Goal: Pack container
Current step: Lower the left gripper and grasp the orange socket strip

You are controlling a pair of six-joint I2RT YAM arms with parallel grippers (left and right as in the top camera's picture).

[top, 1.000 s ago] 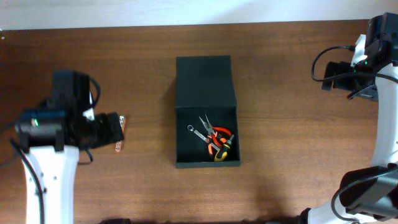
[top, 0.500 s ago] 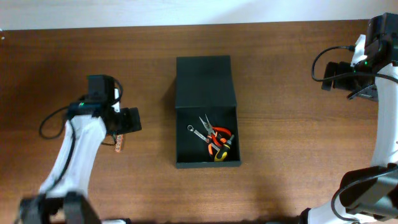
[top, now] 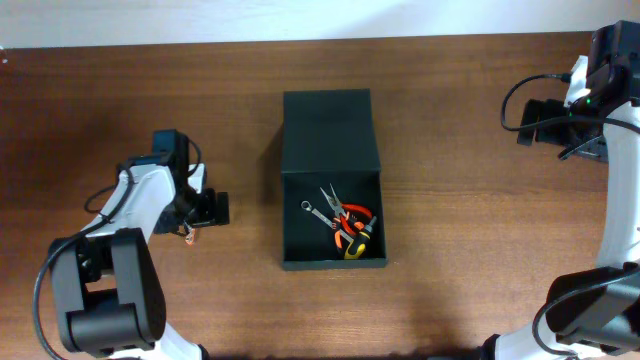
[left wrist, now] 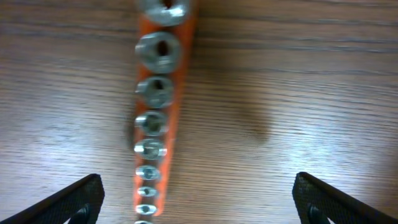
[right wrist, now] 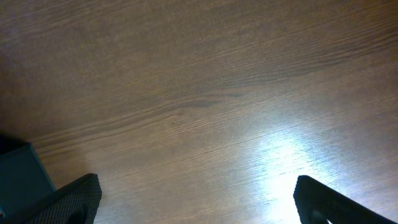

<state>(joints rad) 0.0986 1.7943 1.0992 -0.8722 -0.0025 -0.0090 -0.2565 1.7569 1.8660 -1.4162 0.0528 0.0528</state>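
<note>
The container [top: 330, 130] is a dark green-black box in the middle of the table, open, with its flap lid laid back toward the far side. Inside lie a wrench [top: 318, 214], orange-handled pliers [top: 348, 217] and a yellow-black screwdriver [top: 362, 240]. An orange rail of metal sockets [left wrist: 157, 106] lies on the wood left of the box and shows partly in the overhead view [top: 190, 233]. My left gripper [left wrist: 196, 199] is wide open just above the rail, which lies toward its left finger. My right gripper [right wrist: 196, 199] is open and empty over bare wood at the far right [top: 532, 122].
The right wrist view shows a corner of the container [right wrist: 18, 171] at its lower left. The table's far edge meets a white wall [top: 300, 18]. The right arm's cables hang near the right edge [top: 520, 95].
The left arm has swung round and its gripper has shifted right and come down over the socket rail. The right arm and the box have not moved.
</note>
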